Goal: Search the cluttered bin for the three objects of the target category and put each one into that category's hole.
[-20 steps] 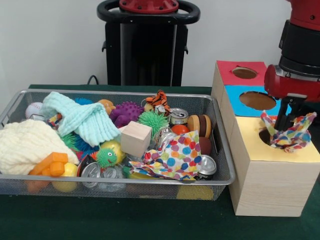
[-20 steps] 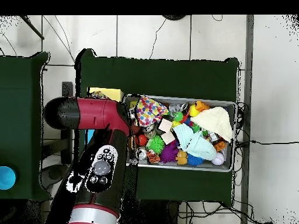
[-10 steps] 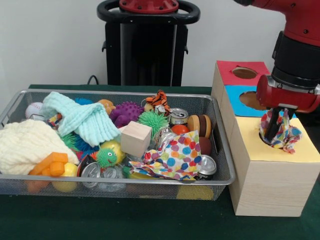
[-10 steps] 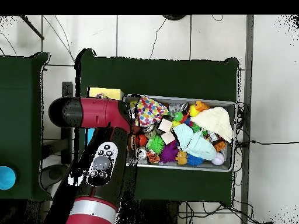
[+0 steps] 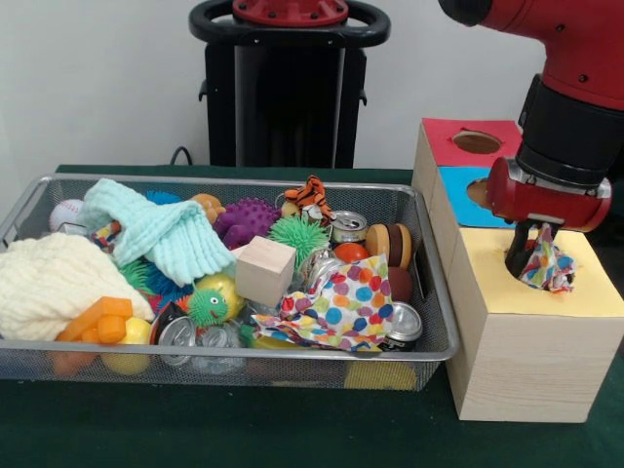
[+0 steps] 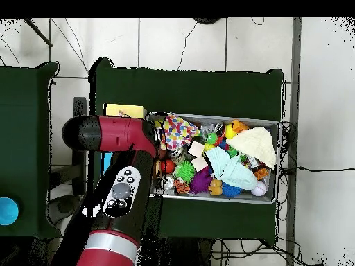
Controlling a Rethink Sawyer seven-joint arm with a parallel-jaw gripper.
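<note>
Cloth point(image 5: 546, 267) half-sunk, hole hidden

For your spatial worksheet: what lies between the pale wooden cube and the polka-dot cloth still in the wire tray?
Nothing in the front view: the wooden cube stands directly beside the polka-dot cloth in the wire tray, the cloth's edge reaching the cube's lower right side.

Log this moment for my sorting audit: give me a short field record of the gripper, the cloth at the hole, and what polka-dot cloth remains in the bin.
gripper: low over the yellow-surround hole, fingers partly hidden by cloth
cloth at hole: polka-dot piece bunched at the hole, partly sticking out
box: pale wood, right of the bin
bin: wire mesh, full of clutter
polka-dot cloth in bin: one visible, front right, on cans
</note>
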